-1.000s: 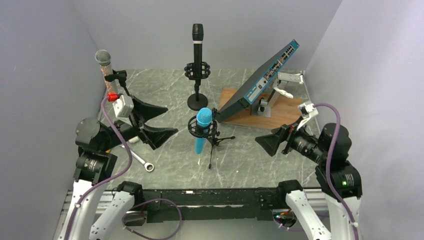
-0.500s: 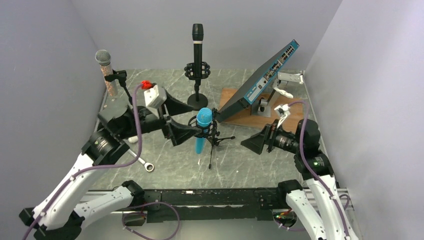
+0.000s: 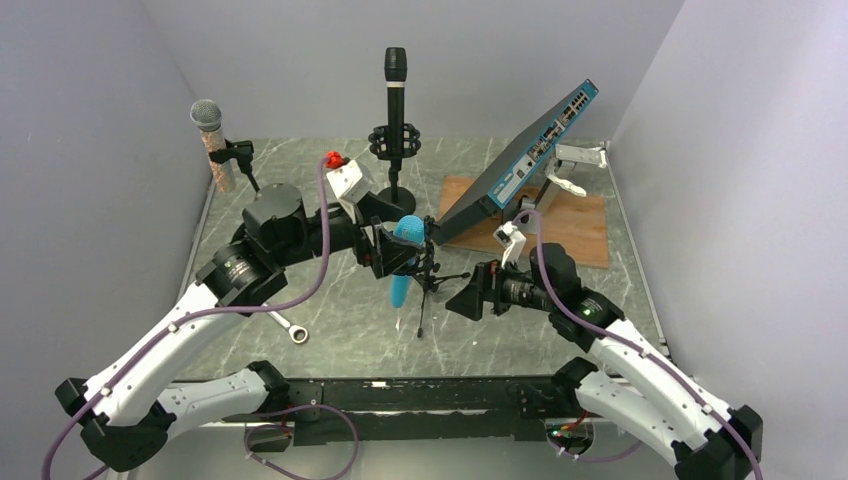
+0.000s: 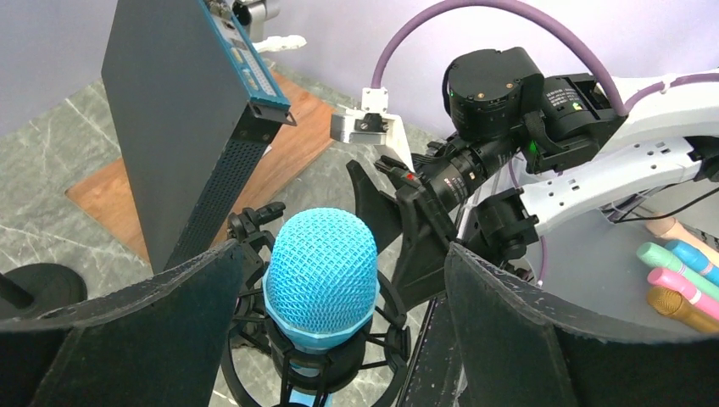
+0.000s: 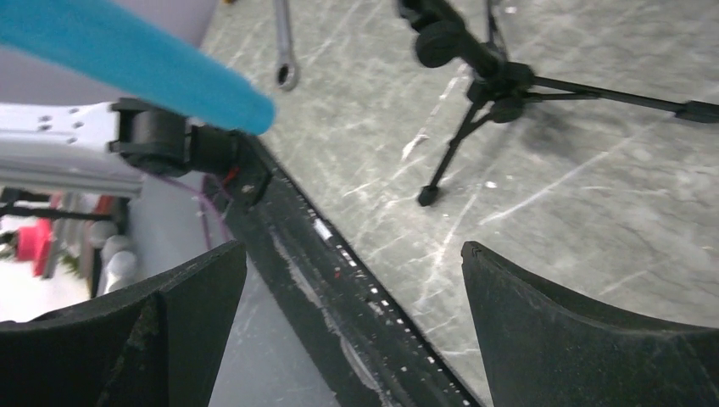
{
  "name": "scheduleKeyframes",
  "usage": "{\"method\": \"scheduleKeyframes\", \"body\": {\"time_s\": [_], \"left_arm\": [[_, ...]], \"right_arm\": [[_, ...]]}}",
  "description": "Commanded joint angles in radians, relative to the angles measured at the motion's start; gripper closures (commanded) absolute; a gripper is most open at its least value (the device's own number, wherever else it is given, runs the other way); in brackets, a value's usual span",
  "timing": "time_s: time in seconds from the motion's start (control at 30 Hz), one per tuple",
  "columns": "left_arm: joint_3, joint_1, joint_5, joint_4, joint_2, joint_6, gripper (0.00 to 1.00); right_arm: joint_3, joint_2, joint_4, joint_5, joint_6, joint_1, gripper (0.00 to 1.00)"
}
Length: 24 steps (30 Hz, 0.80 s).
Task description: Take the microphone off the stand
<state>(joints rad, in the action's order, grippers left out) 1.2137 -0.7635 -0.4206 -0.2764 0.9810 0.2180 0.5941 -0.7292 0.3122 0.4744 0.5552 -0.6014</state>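
A blue microphone [image 3: 403, 258] sits upright in a black shock mount on a small tripod stand [image 3: 432, 282] at the table's middle. In the left wrist view its blue mesh head [image 4: 321, 275] lies between my open fingers [image 4: 131, 322]. My left gripper [image 3: 392, 250] is open, its jaws either side of the microphone head, not touching it. My right gripper [image 3: 466, 297] is open and empty just right of the tripod, low over the table. In the right wrist view the microphone's blue handle [image 5: 127, 55] and the tripod legs [image 5: 475, 110] show ahead.
A black microphone on a round-base stand [image 3: 395, 120] stands at the back. A silver microphone [image 3: 210, 135] stands at the back left. A tilted network switch [image 3: 520, 160] rests on a wooden board [image 3: 575, 225] at right. A wrench [image 3: 285, 328] lies front left.
My left arm has swung right and brought its open jaws around the blue microphone head. My right arm has moved left and lower toward the tripod.
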Motion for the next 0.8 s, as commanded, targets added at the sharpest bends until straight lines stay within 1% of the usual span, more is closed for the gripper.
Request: {"method": "scheduleKeyframes", "body": {"time_s": [0.0, 0.1, 0.23, 0.33, 0.4, 0.57, 0.63, 0.77], "left_arm": [[0.034, -0.015, 0.050, -0.009, 0.019, -0.013, 0.10], [0.038, -0.017, 0.077, -0.025, 0.034, -0.010, 0.11], [0.049, -0.017, 0.071, -0.049, 0.059, -0.006, 0.16], [0.045, -0.017, 0.076, -0.053, 0.065, 0.001, 0.18], [0.044, -0.018, 0.082, -0.056, 0.067, 0.005, 0.22], [0.045, -0.017, 0.095, -0.051, 0.066, 0.013, 0.39], [0.060, -0.018, 0.098, -0.058, 0.070, 0.011, 0.46], [0.108, -0.017, 0.086, -0.085, 0.086, -0.003, 0.59]], "right_arm": [[0.042, -0.045, -0.034, -0.109, -0.054, -0.013, 0.00], [0.026, -0.033, -0.056, -0.127, -0.048, -0.013, 0.00], [-0.002, -0.014, -0.087, -0.118, -0.016, -0.014, 0.00], [-0.016, -0.001, -0.091, -0.110, -0.004, -0.013, 0.00], [-0.019, 0.014, -0.081, -0.112, 0.002, -0.014, 0.00], [-0.018, 0.049, -0.046, -0.133, 0.002, -0.014, 0.00], [-0.011, 0.057, -0.030, -0.138, -0.001, -0.014, 0.00], [-0.009, 0.063, -0.013, -0.147, 0.000, -0.014, 0.00]]}}
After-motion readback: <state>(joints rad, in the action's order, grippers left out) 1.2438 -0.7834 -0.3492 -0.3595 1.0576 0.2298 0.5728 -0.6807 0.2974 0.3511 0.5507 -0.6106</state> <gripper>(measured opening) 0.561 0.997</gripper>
